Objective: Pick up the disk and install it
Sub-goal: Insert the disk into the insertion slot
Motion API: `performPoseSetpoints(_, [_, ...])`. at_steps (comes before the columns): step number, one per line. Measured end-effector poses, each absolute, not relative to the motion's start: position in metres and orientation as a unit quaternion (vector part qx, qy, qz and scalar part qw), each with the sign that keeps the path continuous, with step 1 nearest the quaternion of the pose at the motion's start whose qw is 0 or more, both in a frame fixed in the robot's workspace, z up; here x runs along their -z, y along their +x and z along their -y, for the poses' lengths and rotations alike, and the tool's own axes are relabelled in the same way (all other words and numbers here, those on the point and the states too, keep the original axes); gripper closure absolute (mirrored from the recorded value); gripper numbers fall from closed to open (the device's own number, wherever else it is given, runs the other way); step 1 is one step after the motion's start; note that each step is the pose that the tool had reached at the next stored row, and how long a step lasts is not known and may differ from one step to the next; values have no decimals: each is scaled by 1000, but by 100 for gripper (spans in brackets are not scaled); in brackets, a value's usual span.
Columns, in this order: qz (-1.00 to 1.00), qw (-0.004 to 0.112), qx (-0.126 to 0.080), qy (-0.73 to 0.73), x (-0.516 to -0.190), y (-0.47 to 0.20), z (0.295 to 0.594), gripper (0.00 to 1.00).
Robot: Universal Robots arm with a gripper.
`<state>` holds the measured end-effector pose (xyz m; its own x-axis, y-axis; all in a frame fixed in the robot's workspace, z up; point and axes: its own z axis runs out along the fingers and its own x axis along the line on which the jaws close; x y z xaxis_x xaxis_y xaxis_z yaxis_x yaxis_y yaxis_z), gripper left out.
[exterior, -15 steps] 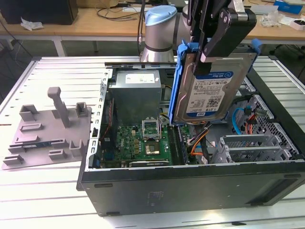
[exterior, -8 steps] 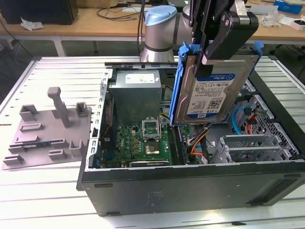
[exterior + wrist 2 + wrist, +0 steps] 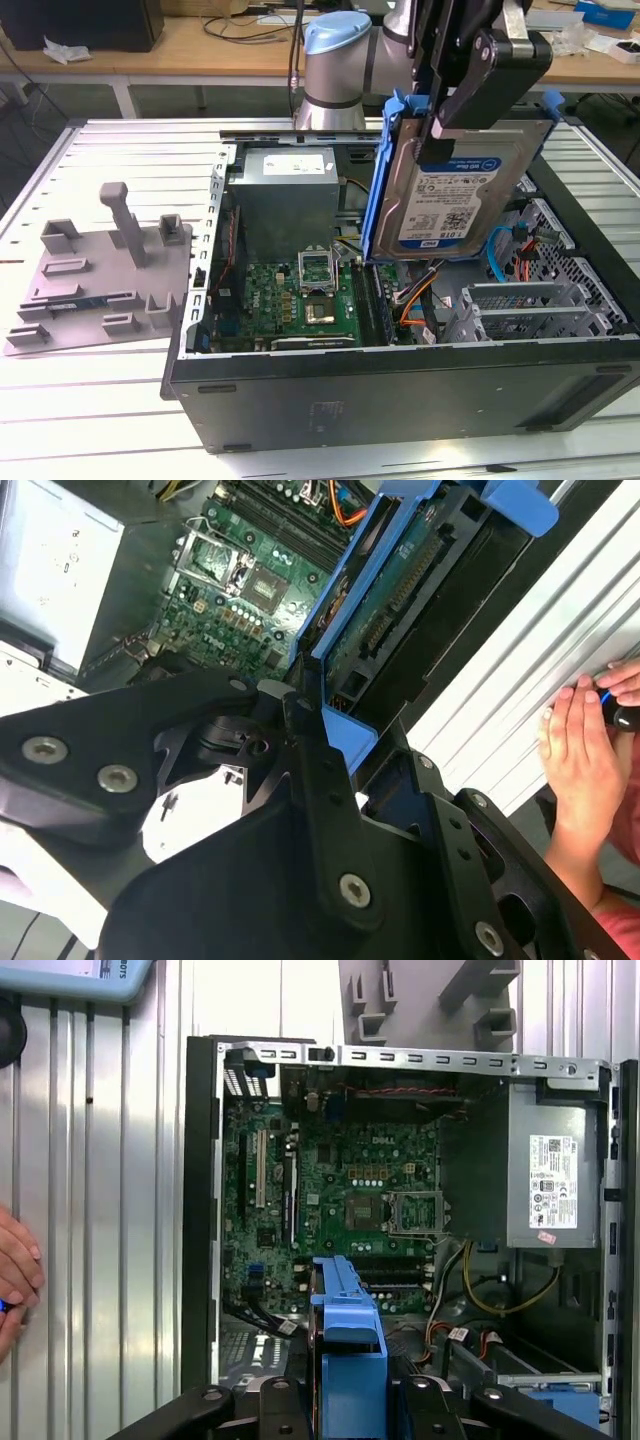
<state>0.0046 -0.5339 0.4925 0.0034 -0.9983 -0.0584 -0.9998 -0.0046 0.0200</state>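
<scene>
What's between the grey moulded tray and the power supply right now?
In the exterior view, the case's upright metal wall stands between the grey tray and the power supply. The gripper holds the disk aloft.

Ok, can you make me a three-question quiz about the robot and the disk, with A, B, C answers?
1. Where is the disk?
A. lying flat inside the case
B. up in the air over the open computer case
C. under the case
2. What colour is the bracket round the disk?
A. red
B. yellow
C. blue
3. What is the gripper doing?
A. shut on the disk
B. open and empty
C. pushing the case
Answers: 1 B, the exterior view shows it hanging above the case; 2 C, blue strips frame its sides; 3 A, its fingers clamp the disk's top.
</scene>
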Motion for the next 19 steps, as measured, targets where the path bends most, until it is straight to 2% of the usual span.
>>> performPoseSetpoints(19, [-709, 14, -28, -704, -492, 10, 534, 63])
